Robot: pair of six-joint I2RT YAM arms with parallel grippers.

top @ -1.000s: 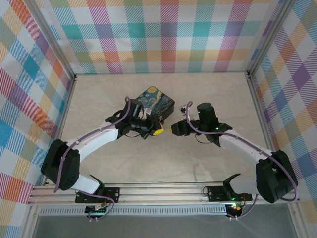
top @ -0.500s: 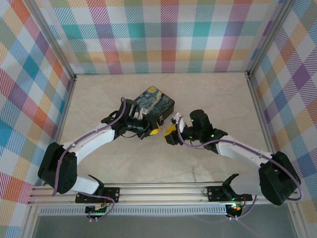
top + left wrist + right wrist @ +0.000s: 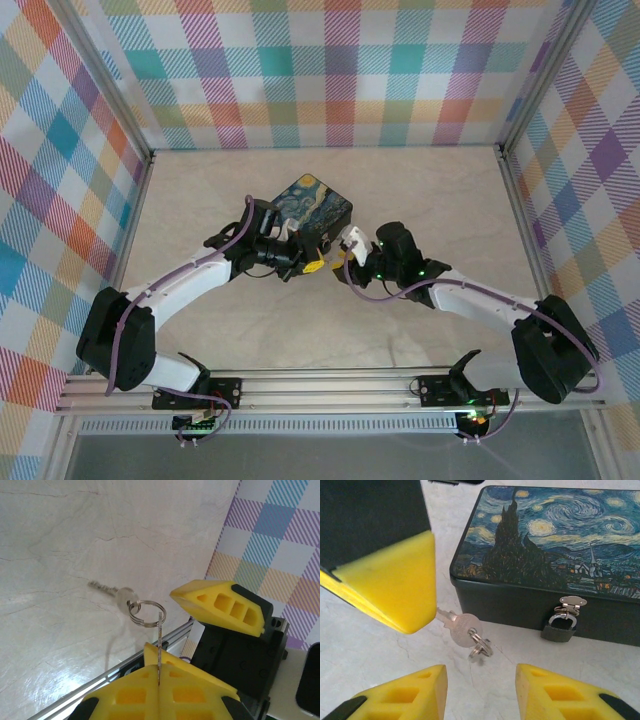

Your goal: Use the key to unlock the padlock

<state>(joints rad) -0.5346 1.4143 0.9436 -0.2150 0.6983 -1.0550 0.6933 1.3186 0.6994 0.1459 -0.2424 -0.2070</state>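
Note:
My left gripper (image 3: 159, 672) is shut on the key (image 3: 159, 640), seen edge-on between its yellow fingers. A split ring (image 3: 145, 614) hangs from the key's end, with a second small key (image 3: 125, 596) on it. In the right wrist view the key (image 3: 464, 628) juts out of the left gripper's yellow finger (image 3: 390, 580), just above my open right gripper (image 3: 480, 690), whose jaws hold nothing. The padlock (image 3: 560, 626) hangs shut on the hasp at the front of the night-sky box (image 3: 545, 540). From above, the left gripper (image 3: 314, 267) and right gripper (image 3: 343, 264) almost meet in front of the box (image 3: 312, 208).
The box stands on the pale marbled table (image 3: 420, 200), inside plaid walls and a metal frame (image 3: 330, 385). Open table surface lies to the right and near side of the grippers.
My right gripper has swung left toward the left gripper and the key, its jaws narrowing a little. The left arm shifted slightly and still grips the key.

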